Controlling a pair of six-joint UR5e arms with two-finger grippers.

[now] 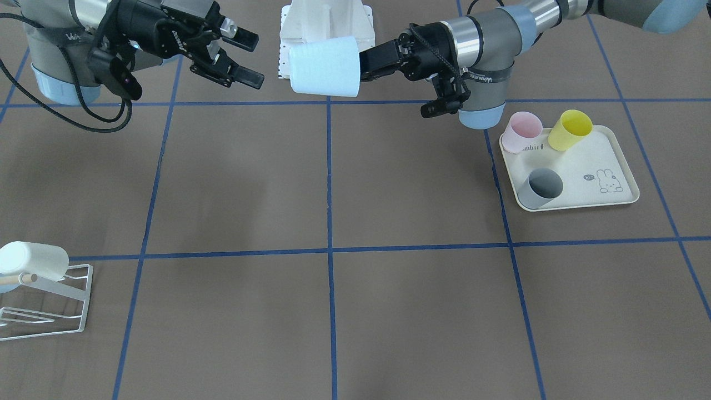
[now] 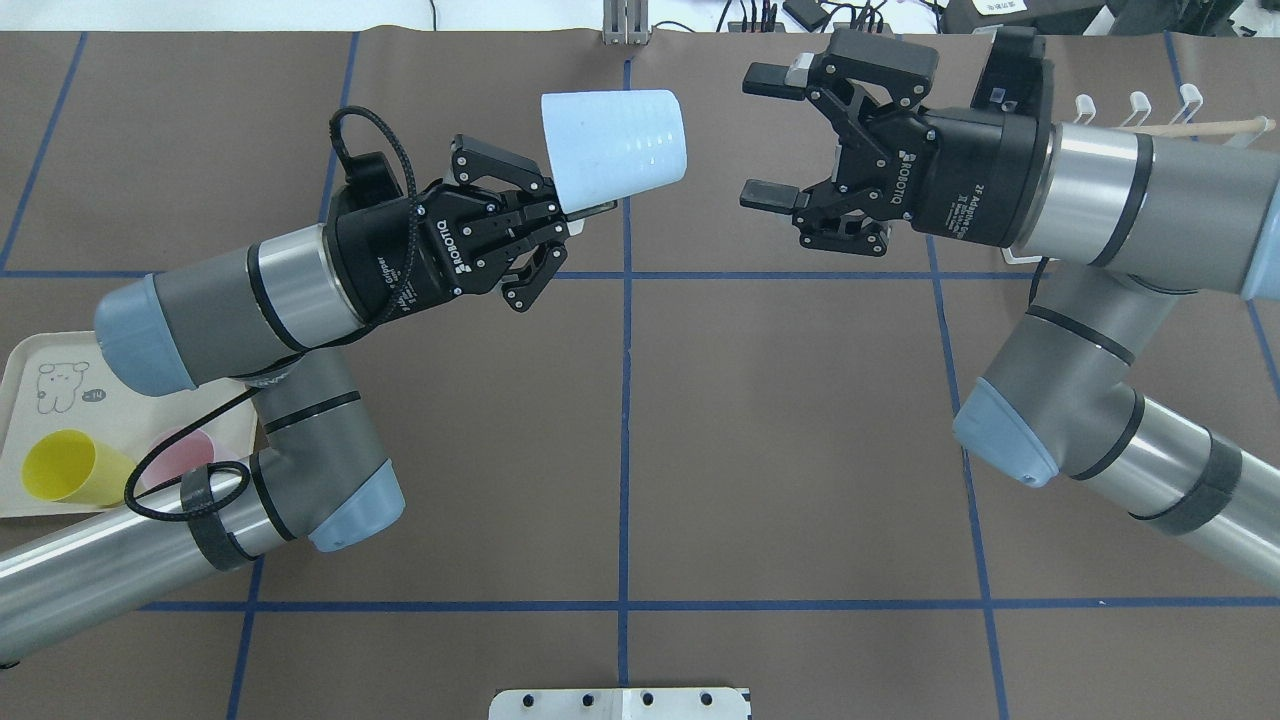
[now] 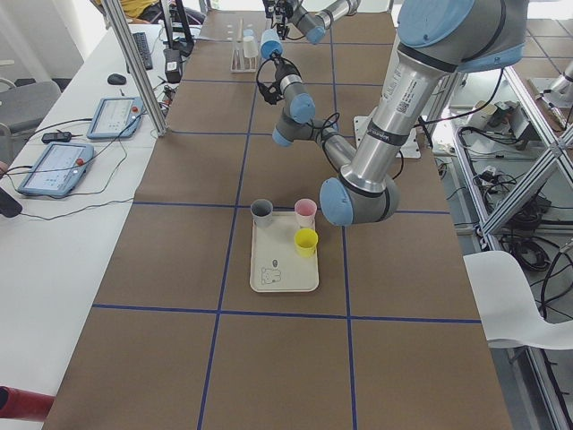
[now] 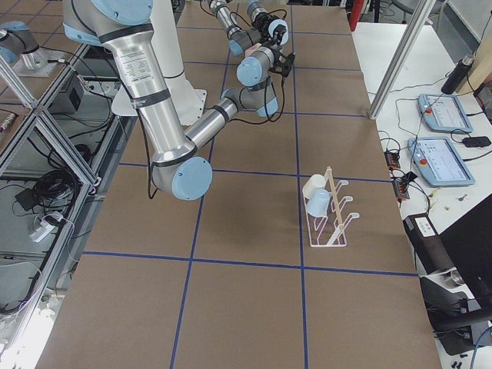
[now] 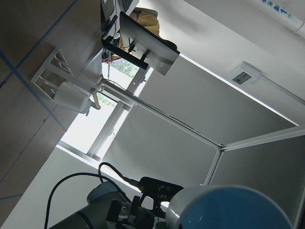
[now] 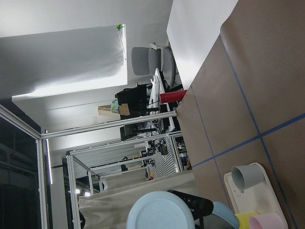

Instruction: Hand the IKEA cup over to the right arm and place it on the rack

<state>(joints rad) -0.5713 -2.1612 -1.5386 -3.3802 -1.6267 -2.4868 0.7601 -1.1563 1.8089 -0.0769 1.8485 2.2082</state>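
Raised above the middle of the table, in front of the robot, the left gripper (image 2: 578,212) pinches the rim of a pale blue cup (image 2: 620,140). The cup is held sideways, its base pointing right. The right gripper (image 2: 765,135) faces that base with its fingers spread wide, near the cup but not touching it. Farther out on the left, a cream tray (image 1: 589,161) carries a pink cup (image 1: 522,131), a yellow cup (image 1: 569,129) and a grey cup (image 1: 540,189). Farthest, on the right, the white wire rack (image 1: 86,300) bears one white cup (image 1: 33,260) and one pale blue cup.
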